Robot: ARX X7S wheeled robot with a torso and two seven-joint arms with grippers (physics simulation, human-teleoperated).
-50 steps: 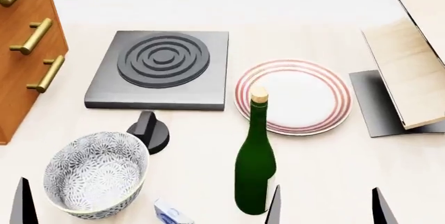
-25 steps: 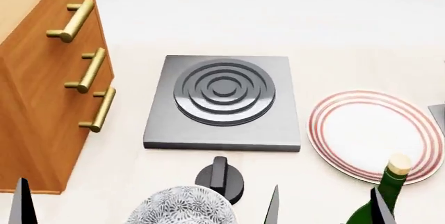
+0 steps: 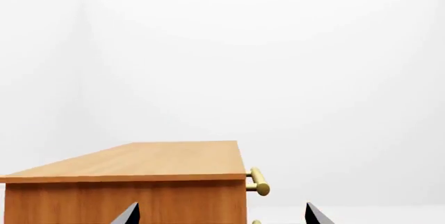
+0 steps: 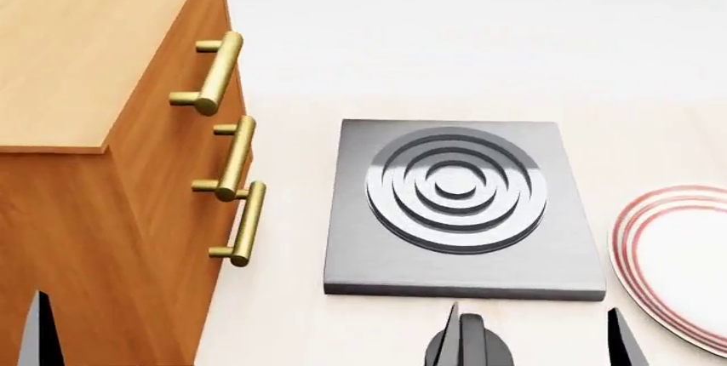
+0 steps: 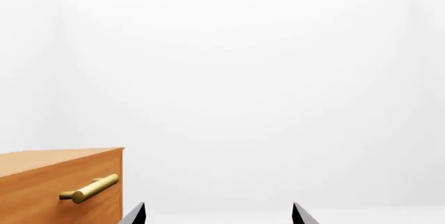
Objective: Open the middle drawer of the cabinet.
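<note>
Left gripper point(image 3: 221, 216) and right gripper point(image 5: 214, 213) both spread wide, empty, hanging low, clear of cabinet point(image 4: 80, 68). Middle drawer point(image 4: 187, 170) shut, handle point(image 4: 233, 160) untouched, facing stove plate.

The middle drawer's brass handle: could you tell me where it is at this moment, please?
In the head view, the middle drawer's handle is at the left, on the cabinet front, between two other brass handles and left of the grey burner plate.

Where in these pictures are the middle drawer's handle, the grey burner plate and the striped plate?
middle drawer handle point(image 4: 237, 158), head view: on the middle of the brass bar.
grey burner plate point(image 4: 457, 185), head view: on the centre of its rings.
striped plate point(image 4: 672, 255), head view: on its white inner face.
</note>
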